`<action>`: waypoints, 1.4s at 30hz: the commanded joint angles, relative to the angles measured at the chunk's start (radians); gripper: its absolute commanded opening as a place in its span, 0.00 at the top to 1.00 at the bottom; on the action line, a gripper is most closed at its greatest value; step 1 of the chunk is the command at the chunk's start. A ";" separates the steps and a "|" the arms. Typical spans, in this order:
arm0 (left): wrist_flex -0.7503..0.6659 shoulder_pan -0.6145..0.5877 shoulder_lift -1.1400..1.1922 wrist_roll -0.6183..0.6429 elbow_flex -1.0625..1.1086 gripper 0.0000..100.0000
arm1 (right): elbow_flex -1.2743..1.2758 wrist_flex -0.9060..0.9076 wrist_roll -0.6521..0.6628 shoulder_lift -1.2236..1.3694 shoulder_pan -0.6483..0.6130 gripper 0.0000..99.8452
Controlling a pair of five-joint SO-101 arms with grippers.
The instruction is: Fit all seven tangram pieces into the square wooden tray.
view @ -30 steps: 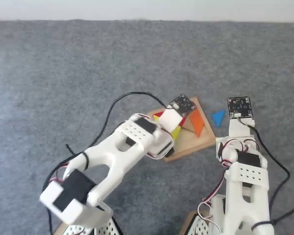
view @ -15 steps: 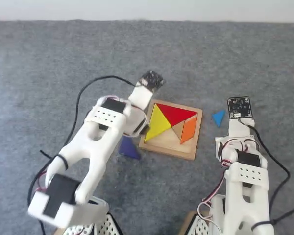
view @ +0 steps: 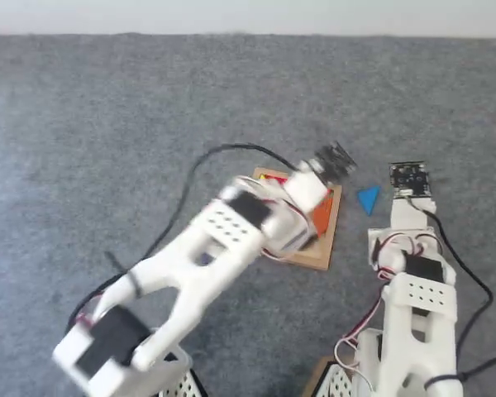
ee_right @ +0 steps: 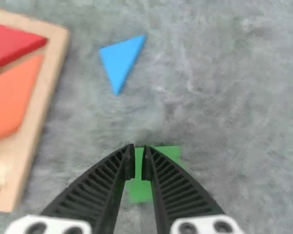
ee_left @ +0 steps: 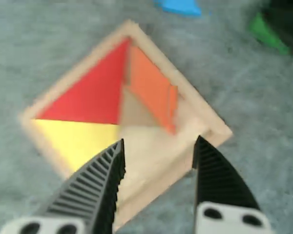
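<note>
While the tray (ee_left: 212, 127) holds just the red piece (ee_left: 90, 92), the yellow piece (ee_left: 73, 139), the orange piece (ee_left: 149, 87) and a small wood-coloured triangle, with bare wood beside them, the task looks just over halfway done; the step in hand seems to be fetching another piece. The left gripper (ee_left: 159, 141) hangs over the tray's bare corner, fingers spread wide and holding nothing; the right gripper (ee_right: 137, 148) sits just above the green piece (ee_right: 166, 153), fingers closed to a narrow slit and gripping nothing I can see. The blue triangle (ee_right: 121, 58) lies on the grey tabletop (view: 107, 124) just beside the tray, near the green piece; the next move probably calls for parting the right fingers and lowering them around the green piece's edges. In the high view the left arm covers much of the tray and the tabletop beside it, so pieces underneath cannot be counted; the green piece's outline is partly hidden by the fingers.
</note>
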 commanded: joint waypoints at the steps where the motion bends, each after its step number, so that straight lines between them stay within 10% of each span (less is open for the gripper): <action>1: -0.048 0.012 0.109 0.023 -0.081 0.75 | -0.060 0.008 0.006 0.007 0.039 0.96; 30: -0.049 -0.104 0.405 0.023 -0.409 0.75 | -0.054 0.022 0.014 0.007 0.005 0.96; 42: 0.060 -0.178 -0.180 0.175 -0.153 0.74 | -0.061 0.062 0.069 0.010 -0.039 0.95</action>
